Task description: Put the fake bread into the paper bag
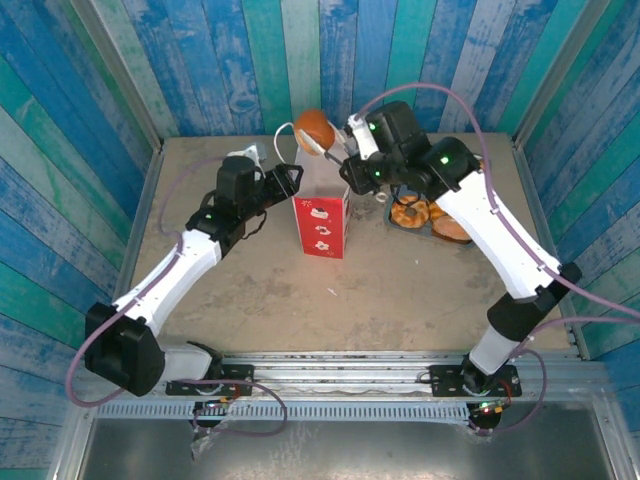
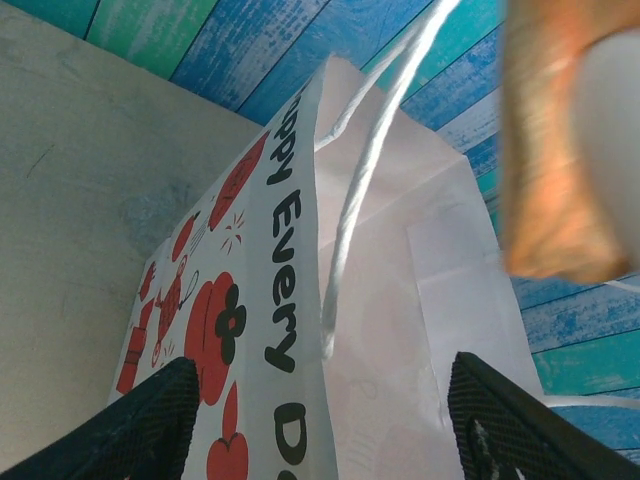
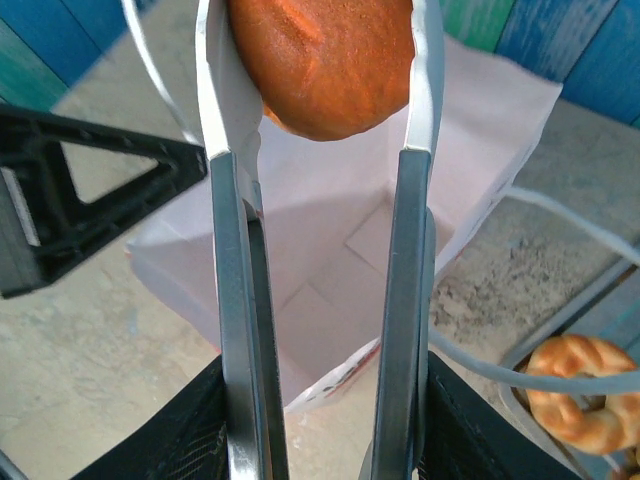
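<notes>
Right wrist view: a round bun [image 3: 320, 60] of the fake bread is pinched in metal tongs [image 3: 235, 300], on which the right gripper [image 3: 325, 410] is clamped, just above the open paper bag [image 3: 480, 120], whose rim is straddled by the left gripper [image 1: 288, 180] with fingers [image 2: 150, 420] spread; if released off-centre, the bun could be caught on the rim and the bag toppled.

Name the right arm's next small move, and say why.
Likely lower the right gripper slightly, so the round bun dips into the paper bag before release. The tongs pinch it just above the bag's open mouth, and the left gripper straddles the bag's edge.
</notes>
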`<state>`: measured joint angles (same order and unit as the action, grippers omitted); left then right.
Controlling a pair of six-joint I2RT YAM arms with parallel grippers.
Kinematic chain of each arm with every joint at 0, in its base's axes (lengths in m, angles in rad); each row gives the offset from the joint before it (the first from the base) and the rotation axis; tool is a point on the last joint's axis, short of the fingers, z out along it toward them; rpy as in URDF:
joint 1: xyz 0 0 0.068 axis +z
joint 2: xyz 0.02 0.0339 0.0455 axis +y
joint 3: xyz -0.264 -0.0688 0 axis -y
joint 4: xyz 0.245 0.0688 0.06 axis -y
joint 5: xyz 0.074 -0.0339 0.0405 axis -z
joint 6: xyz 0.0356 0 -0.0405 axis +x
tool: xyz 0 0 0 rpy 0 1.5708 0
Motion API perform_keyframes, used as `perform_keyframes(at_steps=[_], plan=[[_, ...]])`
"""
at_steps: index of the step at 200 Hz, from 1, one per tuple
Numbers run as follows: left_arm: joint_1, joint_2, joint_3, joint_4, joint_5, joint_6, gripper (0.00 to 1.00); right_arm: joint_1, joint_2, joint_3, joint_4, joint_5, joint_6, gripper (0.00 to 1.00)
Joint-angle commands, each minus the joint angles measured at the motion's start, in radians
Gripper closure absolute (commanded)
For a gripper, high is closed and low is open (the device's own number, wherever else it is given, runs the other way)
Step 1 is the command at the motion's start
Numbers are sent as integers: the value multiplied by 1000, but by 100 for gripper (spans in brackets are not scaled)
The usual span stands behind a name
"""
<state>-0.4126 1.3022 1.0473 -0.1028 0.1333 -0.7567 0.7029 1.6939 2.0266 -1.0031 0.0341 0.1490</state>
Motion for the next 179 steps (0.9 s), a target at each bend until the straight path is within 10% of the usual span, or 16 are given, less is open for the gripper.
perform_keyframes(at_steps=[1, 179], plan=[[0, 42, -16, 35, 4, 0, 35, 6, 5, 47, -32, 41, -5, 55], [0, 39, -46, 23, -63, 7, 49, 5, 107, 64, -123, 184, -38, 45]])
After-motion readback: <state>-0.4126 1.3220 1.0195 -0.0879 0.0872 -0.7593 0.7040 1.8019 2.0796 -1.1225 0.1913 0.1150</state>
